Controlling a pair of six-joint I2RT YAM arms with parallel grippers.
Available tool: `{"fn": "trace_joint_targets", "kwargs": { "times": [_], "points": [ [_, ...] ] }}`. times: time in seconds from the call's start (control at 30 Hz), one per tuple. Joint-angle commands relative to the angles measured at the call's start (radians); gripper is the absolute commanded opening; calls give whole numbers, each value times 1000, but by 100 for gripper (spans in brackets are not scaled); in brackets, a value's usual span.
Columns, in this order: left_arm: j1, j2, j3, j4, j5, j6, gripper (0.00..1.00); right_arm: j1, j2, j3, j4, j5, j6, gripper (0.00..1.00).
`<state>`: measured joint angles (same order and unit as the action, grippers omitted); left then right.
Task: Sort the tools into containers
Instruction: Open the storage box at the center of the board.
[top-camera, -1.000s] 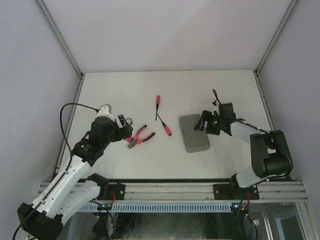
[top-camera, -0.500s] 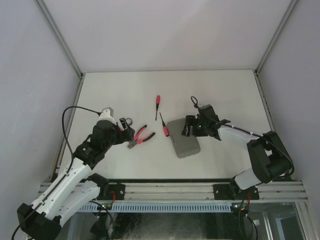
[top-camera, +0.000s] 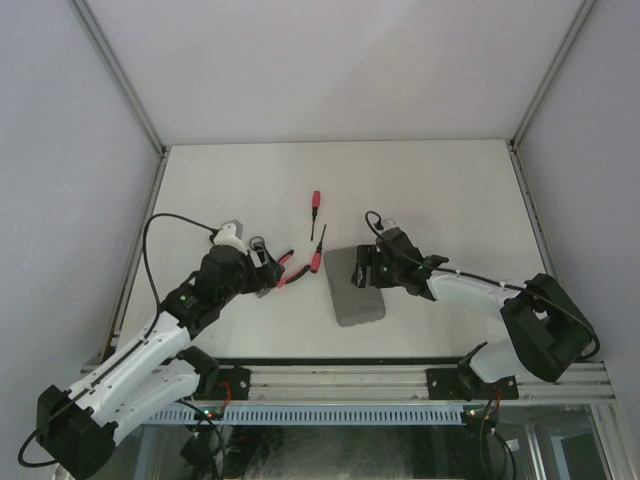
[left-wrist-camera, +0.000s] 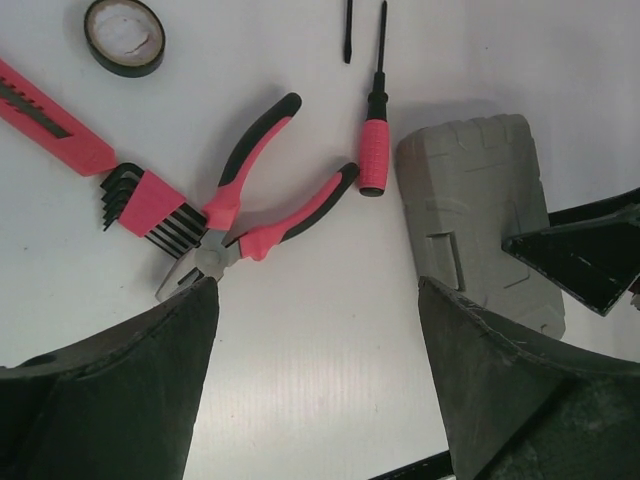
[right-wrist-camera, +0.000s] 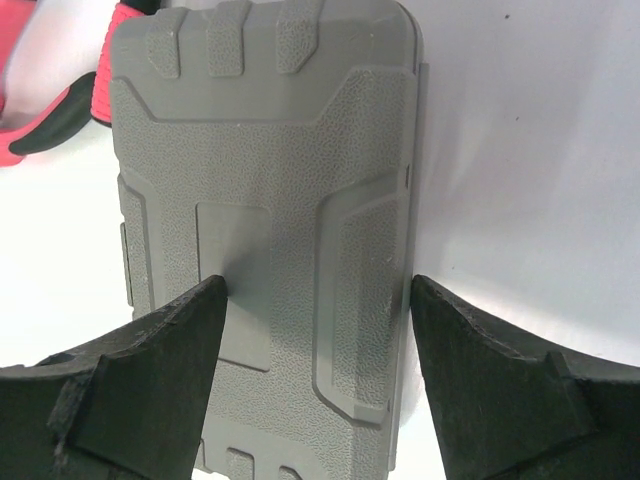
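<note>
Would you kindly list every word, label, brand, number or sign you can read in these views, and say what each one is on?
There are none: no view shows readable text.
The grey case shows only moulded ridges and panels, no lettering.
The pliers, screwdriver, red cutter, hex keys and tape roll carry no legible marks.

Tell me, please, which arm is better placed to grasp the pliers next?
Left, most likely. The left gripper hangs open right by the pliers, with their nose close to it. The right gripper is open over the grey case, farther from them.
</note>
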<state>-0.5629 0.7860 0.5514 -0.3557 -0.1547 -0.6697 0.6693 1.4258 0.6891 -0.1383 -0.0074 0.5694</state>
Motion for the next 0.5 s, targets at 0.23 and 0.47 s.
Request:
{"fn": "trace_joint_targets", "kwargs": {
  "times": [0.23,0.47],
  "points": [
    [-69,84,-8,132,-1,-44,82,105,-16,-89,-55,63,88,71],
    [-104,157,5,124,-25,-57,79,109,-14,-105,-41,87,118,71]
  ]
}}
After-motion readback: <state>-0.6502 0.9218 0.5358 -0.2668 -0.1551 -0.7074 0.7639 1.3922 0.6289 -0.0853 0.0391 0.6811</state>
